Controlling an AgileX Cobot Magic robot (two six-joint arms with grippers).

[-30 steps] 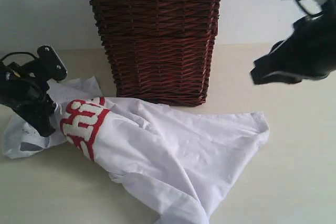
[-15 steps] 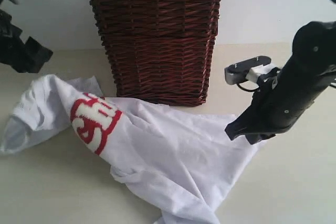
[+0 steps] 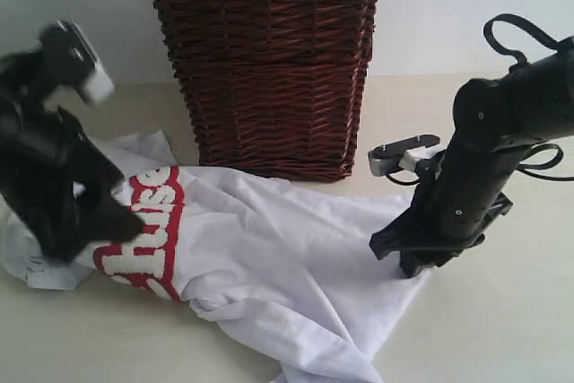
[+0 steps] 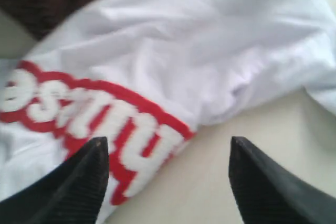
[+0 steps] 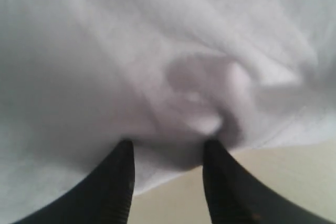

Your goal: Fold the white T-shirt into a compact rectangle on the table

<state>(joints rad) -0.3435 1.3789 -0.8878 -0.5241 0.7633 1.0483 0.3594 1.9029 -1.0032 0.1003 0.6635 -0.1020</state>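
Beige surface [image 3: 502, 338]. White T-shirt [image 3: 287, 248] crumpled: judged soft, limp, light; take at hem corners. Left end effector [image 4: 168, 140] wide, empty; right end effector [image 5: 168, 142] half-open astride hem.

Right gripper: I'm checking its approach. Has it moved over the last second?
Yes. The right gripper has dropped from beside the wicker basket's mid-height to below its base, at the white T-shirt's right edge.

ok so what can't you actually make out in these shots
- Right wrist view: blur hides whether the right gripper pinches the white T-shirt.
- Exterior view: the left gripper covers part of its lettering, and the bottom edge cuts its hem.
- Exterior view: the top edge cuts off the basket opening.
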